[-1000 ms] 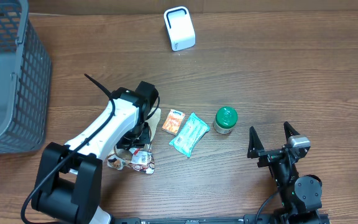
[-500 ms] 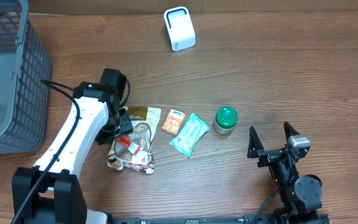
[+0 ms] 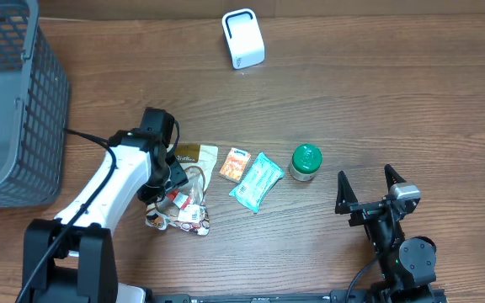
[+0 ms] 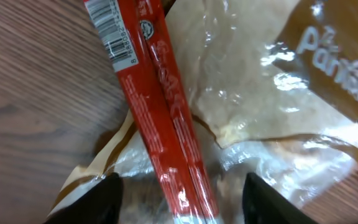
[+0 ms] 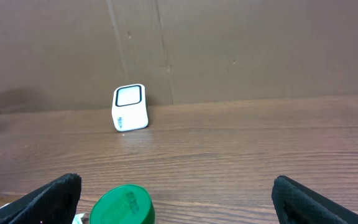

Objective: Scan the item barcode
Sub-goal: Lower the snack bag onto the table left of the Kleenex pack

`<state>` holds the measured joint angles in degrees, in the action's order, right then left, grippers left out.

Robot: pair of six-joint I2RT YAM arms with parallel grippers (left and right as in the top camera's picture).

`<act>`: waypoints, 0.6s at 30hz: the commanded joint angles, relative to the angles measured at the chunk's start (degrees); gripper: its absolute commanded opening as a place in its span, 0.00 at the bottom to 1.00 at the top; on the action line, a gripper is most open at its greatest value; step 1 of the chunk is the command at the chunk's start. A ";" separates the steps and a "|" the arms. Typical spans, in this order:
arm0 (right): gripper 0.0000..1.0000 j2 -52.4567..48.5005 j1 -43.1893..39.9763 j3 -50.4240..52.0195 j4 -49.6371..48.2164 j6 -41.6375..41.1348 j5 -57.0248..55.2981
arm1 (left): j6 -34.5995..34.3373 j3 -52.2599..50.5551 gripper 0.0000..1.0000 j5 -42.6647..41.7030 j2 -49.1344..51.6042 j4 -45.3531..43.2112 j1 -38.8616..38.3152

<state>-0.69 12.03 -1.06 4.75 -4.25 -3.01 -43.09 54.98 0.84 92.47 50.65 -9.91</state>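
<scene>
Red barcoded stick (image 4: 160, 112), centre of left wrist view, lies between left gripper (image 4: 182, 199) fingers, parted, ungrasped: likely pick-up stage; next, close, lift, present barcode to scanner (image 3: 242, 39).

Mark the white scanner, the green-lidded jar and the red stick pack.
white scanner (image 3: 243, 39), overhead view, top face.
green-lidded jar (image 3: 306, 156), overhead view, centre of lid.
red stick pack (image 4: 166, 118), left wrist view, middle of wrapper.
</scene>
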 commanded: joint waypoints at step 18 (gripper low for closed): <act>1.00 0.52 -0.17 0.57 -0.15 0.13 -0.35 | 9.81 9.03 0.04 1.05 -0.57 6.38 0.20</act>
<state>-0.69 12.03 -1.06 4.78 -4.27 -3.01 -38.54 57.87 -0.32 92.49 54.24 -9.87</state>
